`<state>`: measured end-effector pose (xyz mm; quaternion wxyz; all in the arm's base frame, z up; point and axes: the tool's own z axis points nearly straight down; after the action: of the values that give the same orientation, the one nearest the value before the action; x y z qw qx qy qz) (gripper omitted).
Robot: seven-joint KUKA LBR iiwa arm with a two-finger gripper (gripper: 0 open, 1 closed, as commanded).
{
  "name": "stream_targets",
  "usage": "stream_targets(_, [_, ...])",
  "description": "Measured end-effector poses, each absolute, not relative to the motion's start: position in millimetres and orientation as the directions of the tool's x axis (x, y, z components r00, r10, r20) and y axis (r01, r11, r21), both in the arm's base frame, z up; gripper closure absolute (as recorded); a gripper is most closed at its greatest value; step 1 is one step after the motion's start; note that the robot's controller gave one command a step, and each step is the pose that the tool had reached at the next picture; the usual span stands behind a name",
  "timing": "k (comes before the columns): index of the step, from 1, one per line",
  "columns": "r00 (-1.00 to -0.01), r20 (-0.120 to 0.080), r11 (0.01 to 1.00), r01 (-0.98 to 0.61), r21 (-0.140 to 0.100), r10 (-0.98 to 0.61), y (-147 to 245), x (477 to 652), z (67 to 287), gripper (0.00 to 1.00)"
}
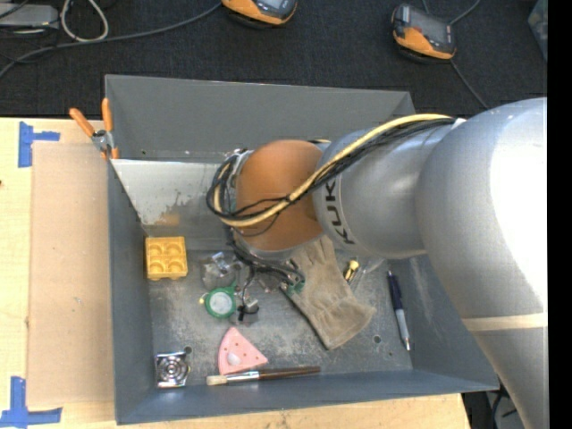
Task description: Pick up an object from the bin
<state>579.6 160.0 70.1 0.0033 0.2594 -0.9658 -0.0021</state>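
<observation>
- The grey metal bin point(268, 105) sits on a bench, its sloped walls running down to a flat floor that is scuffed and dusted with pale marks.
- Behind the bin is a dark floor with loose cables, where two orange-and-black handheld devices point(259, 3) lie well apart from each other.
- The big silver arm point(465, 204) comes in from the right and covers the bin's right rear quarter. Its rounded orange wrist cover point(277, 186) hangs over the middle, looped with black and yellow cables point(268, 206).
- The gripper point(246, 291) hangs low under that cover, close to the floor at mid-bin. I cannot tell whether it is open or closed, as the wrist shadows it.
- Nearest to it, just to its left, lies a small round green disc with a pale centre point(219, 305). I cannot tell whether they touch.
- A crumpled tan fabric glove point(332, 307) lies just beside the gripper on the right, reaching toward the front.
- A yellow studded plastic block point(166, 257) sits near the left wall.
- Toward the front lies a pink rounded-triangle piece point(239, 351), with a thin brown-handled paintbrush point(264, 375) along the front wall just below it.
- A small square silver metal part point(172, 369) rests in the front left corner.
- A dark slim pen point(398, 311) lies along the right side.
- Bare floor stretches between the yellow block and the silver part, and again between the glove and the pen.
</observation>
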Motion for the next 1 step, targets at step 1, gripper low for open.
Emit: stream_targets(1, [-0.866,0.013,0.866,-0.500,0.008,-0.500,159.7,577.0,91.5,1.00])
